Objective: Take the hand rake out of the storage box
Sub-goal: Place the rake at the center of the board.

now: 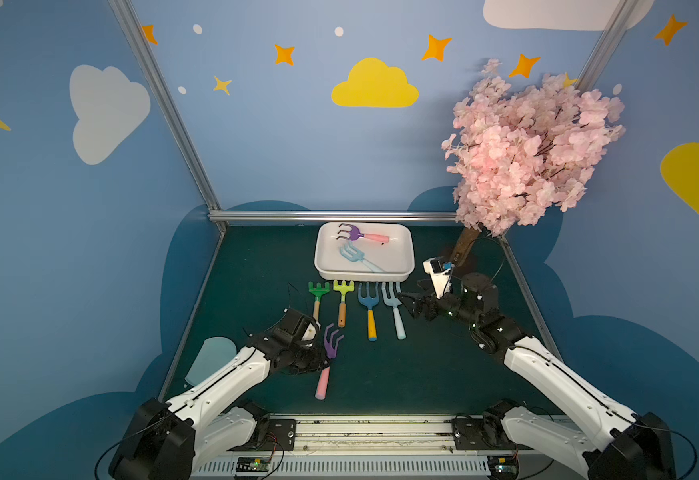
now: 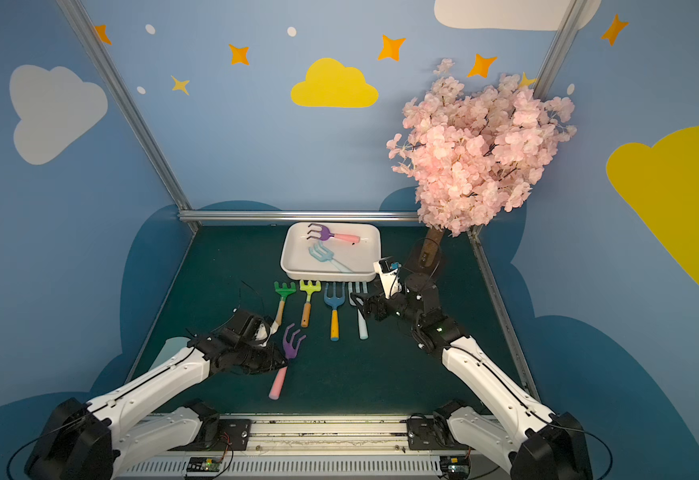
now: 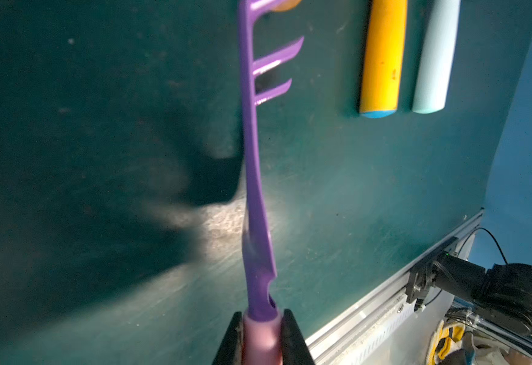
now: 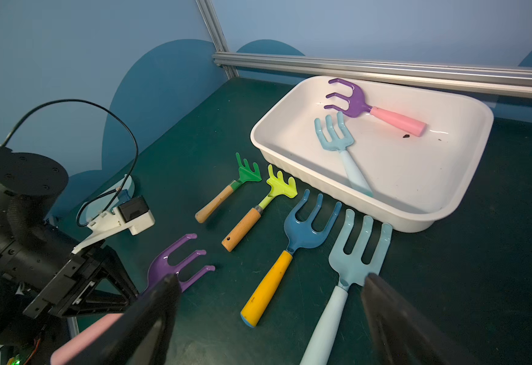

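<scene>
One purple rake (image 1: 333, 345) sits pinched in left tool (image 3: 262, 335).

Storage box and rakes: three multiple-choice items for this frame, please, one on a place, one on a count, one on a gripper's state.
1. Where does the storage box stand?
A. At the back of the table, beyond the row of rakes
B. At the front edge, by the arm bases
C. On the left edge

2. How many rakes lie in the box?
A. One
B. Two
C. Four

3. The left gripper is:
A. open and empty
B. shut on a rake's handle
C. shut on the box rim

Answers:
1 A, the box sits by the back rail, behind the four lined-up rakes.
2 B, a purple-headed rake and a pale blue rake.
3 B, it clamps the pink handle of the held purple rake.
</scene>
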